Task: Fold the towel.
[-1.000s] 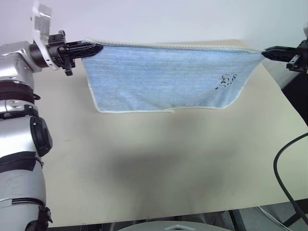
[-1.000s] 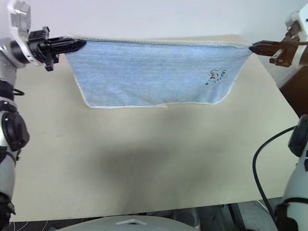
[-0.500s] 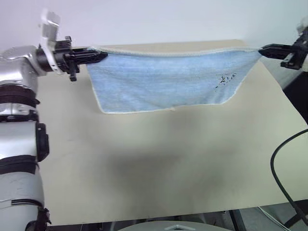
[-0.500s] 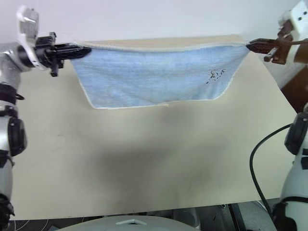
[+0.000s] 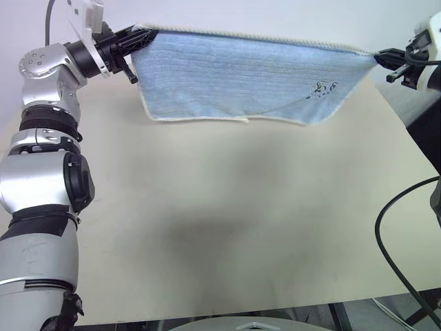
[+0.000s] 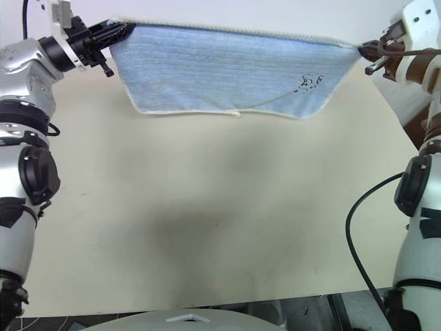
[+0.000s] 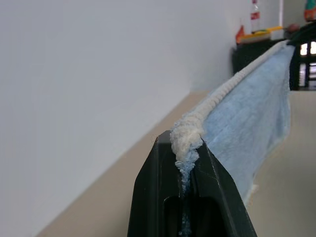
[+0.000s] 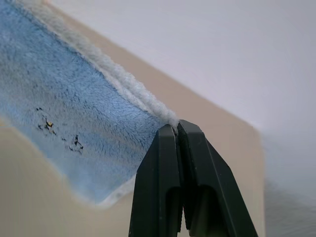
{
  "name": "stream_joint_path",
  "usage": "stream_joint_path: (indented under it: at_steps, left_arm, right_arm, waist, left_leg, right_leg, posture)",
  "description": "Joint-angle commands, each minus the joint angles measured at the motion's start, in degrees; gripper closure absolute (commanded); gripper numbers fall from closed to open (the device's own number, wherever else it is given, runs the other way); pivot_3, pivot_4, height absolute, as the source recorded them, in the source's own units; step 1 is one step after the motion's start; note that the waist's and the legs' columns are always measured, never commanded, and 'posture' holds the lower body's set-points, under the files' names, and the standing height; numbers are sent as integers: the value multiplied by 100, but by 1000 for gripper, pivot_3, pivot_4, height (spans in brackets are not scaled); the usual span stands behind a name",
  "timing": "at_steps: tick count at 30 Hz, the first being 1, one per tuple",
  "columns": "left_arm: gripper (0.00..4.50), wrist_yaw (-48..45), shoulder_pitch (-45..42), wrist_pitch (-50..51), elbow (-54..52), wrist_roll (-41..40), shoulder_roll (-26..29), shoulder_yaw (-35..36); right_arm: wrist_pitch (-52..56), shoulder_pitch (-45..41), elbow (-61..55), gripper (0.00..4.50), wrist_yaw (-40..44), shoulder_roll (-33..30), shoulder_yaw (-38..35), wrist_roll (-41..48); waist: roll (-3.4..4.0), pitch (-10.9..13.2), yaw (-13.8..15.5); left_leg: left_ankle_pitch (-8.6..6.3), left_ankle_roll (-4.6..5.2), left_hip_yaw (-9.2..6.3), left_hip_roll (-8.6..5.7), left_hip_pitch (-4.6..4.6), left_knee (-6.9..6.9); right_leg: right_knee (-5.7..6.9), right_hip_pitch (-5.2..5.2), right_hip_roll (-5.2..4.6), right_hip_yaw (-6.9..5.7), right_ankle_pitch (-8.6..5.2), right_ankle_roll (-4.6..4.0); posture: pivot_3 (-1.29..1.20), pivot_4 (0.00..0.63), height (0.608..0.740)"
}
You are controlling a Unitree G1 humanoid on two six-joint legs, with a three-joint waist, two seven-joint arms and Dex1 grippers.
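The towel (image 5: 234,76), light blue with a white stitched border and small dark marks (image 5: 322,88) near its right end, hangs stretched in the air above the far part of the table (image 5: 234,221). My left gripper (image 5: 141,34) is shut on its upper left corner, and my right gripper (image 5: 380,56) is shut on its upper right corner. In the left wrist view the white border (image 7: 190,134) is pinched between the black fingers (image 7: 158,197). The lower edge hangs free, with a tiny tag (image 5: 242,120) at its middle.
The beige table has its right edge (image 5: 413,145) close to my right arm. A black cable (image 5: 386,241) loops past the table's right front corner. A white wall (image 5: 241,17) stands behind the table.
Both grippers have lifted the towel up and away from me, still stretched between them. The left wrist has rolled, and the towel's lower edge now hangs higher over the table.
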Motion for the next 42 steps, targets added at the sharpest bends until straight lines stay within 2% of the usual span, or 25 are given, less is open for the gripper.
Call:
stream_joint_path:
  at_steps: [1,7,13,20,23,31,42]
  left_arm:
    - [4474,-196,-81,-87,-47,8,152,260]
    - [4474,-1210,492,317,-246,-32,263,329]
    - [4474,-2050,1424,896,-991,-217,302,339]
    - [4474,-2345,2713,2092,-2896,-689,374,378]
    - [4474,-2307,3338,2886,-3942,-1015,528,416]
    - [4474,-2113,4994,4212,-6014,-1756,1049,628]
    - [4474,-1990,6809,4771,-7433,-2361,1506,928]
  right_arm:
    - [1,-182,1,4500,2,-201,-179,87]
    - [102,213,-203,4500,1253,-347,-83,135]
    - [320,743,-625,4500,2401,-464,-27,222]
    - [807,1320,-1353,4500,3285,-621,-1,391]
    - [1163,1897,-2012,4500,3815,-831,101,662]
    - [2045,3519,-3810,4500,3906,-1499,323,1874]
    - [2351,4495,-4469,4500,3874,-1684,18,2219]
  waist:
    - [0,0,-1]
    - [1,0,-12]
    - [4,7,-13]
    - [5,7,-5]
    - [5,7,4]
    - [7,7,8]
    - [13,4,-4]
  left_leg:
    - [0,0,0,0,0,0]
    - [0,0,2,0,1,0]
    - [1,0,2,1,-3,9]
    - [1,0,-8,2,-3,17]
    - [1,0,-11,2,-3,20]
    - [-6,9,-17,3,5,22]
    - [-22,2,-14,12,42,13]
  right_leg:
    - [0,0,0,0,0,0]
    - [0,0,1,0,0,0]
    - [2,0,2,0,1,1]
    - [4,1,2,0,1,1]
    - [6,1,1,1,1,0]
    - [7,6,-4,1,1,-2]
    - [2,24,-37,3,7,-20]
  posture:
    - [0,150,740]
    - [0,150,740]
    - [0,150,740]
    - [0,150,740]
    - [0,150,740]
    - [0,150,740]
    - [0,150,740]
